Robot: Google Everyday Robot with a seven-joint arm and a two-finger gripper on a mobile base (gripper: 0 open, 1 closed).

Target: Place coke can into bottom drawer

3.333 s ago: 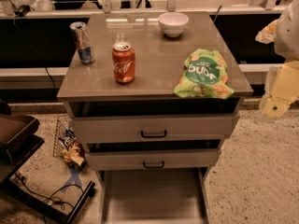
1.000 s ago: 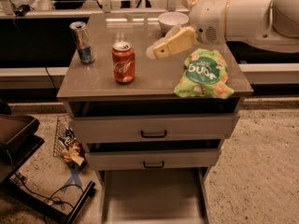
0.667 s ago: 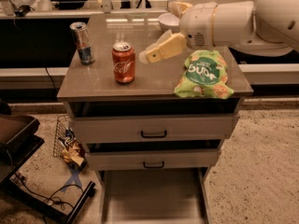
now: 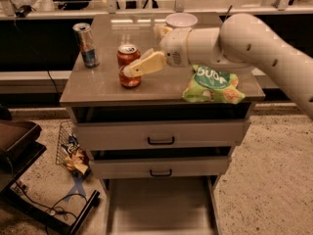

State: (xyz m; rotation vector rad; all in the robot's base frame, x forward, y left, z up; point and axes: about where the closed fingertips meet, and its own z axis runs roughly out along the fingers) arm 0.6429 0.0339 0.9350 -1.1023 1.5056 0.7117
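The coke can [image 4: 129, 54], red with a silver top, stands upright on the cabinet top [image 4: 98, 84], left of middle. My gripper [image 4: 132, 68] has come in from the right on its cream arm [image 4: 244, 40] and is right at the can, crossing in front of its middle so that part of the can is hidden. The bottom drawer [image 4: 159, 204] is pulled out below, a shallow grey tray with nothing in it that I can see.
A taller blue-and-silver can [image 4: 86, 44] stands at the top's left edge. A white bowl [image 4: 181, 19] sits at the back, a green chip bag [image 4: 212, 84] at front right. Two upper drawers [image 4: 160, 133] are shut. Litter [image 4: 73, 153] and a dark stand [image 4: 19, 141] are on the floor at left.
My arm has swung in from the right and moved left and down, bringing the gripper from beside the can to right against it. The can has not moved.
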